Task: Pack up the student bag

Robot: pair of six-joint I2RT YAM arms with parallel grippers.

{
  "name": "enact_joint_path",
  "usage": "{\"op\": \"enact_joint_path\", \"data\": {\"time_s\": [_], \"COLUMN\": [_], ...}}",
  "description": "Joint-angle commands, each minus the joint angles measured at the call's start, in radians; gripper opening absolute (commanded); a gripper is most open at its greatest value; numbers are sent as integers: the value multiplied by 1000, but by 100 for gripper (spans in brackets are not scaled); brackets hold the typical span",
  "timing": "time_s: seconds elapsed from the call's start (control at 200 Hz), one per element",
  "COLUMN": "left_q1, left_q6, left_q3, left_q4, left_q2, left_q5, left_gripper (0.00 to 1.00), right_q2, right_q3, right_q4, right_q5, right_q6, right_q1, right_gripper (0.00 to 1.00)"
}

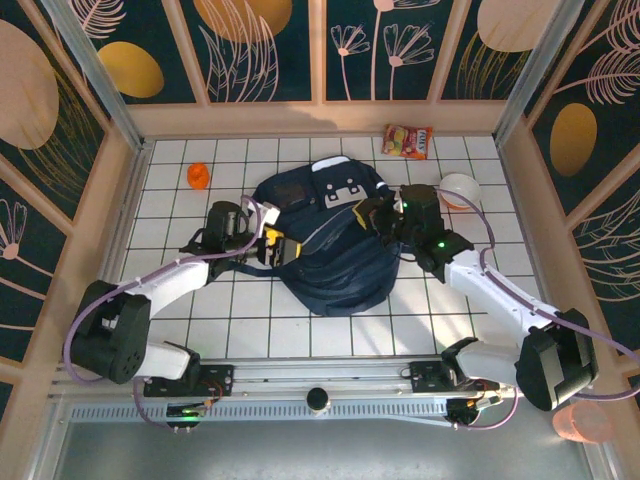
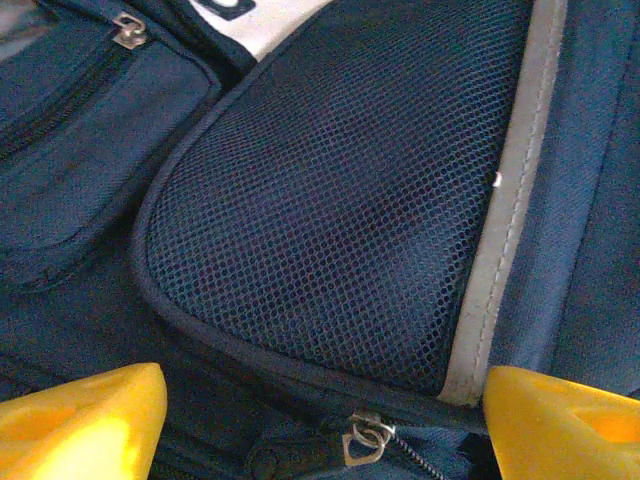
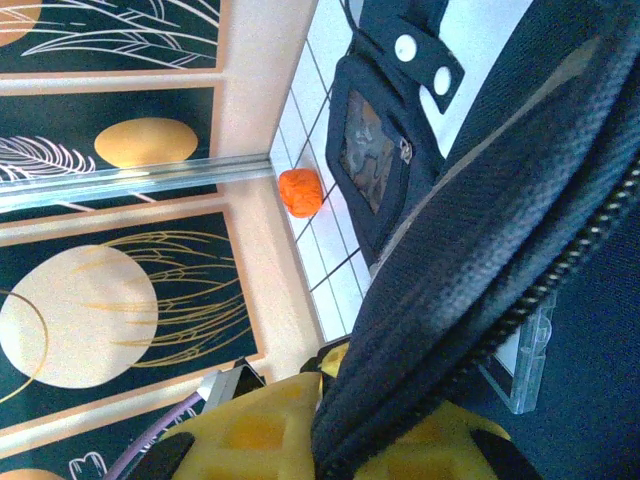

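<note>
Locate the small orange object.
In the top view the small orange object sits on the far-left part of the tiled table, apart from the student bag to its right.

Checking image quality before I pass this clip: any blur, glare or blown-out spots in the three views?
Top external: evenly lit and sharp, soft shadow beside the student bag. Left wrist: mesh pocket crisp, yellow fingertips blurred and glaring. Right wrist: zip edge sharp, tiles blown out white, fingers soft.

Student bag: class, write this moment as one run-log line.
student bag: lying on table | left tool: open, at mesh pocket | right tool: shut on zip edge
</note>
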Motion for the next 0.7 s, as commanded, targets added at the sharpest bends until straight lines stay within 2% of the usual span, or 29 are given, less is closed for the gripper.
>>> {"op": "enact_joint_path", "data": {"time_s": [0.0,0.135,0.275,0.355,0.53,0.636,0.696], "left_q1": [3,3,3,2,3,2,2], "left_q6": [34,86,212,351,787,959,997], "left_q3": [-45,-69,-62,-60,-66,-50,-38], "left_q4": [127,162,101,44,-130,-226,-244], "left_q2": [19,27,-24,-87,-182,-160,-130], "left_q5": [103,181,175,136,34,-18,-10], "left_gripper": [81,79,80,80,79,77,74], "right_q2": [-30,-26,-15,-5,15,16,17], "right_q3": [40,38,47,68,106,109,108], "right_q4": [30,42,65,47,1,-4,-3], "right_q5": [-5,-17,-56,-86,-149,-158,-160], "right_q6": [-30,-19,-10,-25,-66,-72,-72], "right_q1": [-20,-32,-56,-74,-92,-93,-93], "right_gripper": [10,10,9,9,7,7,7]}}
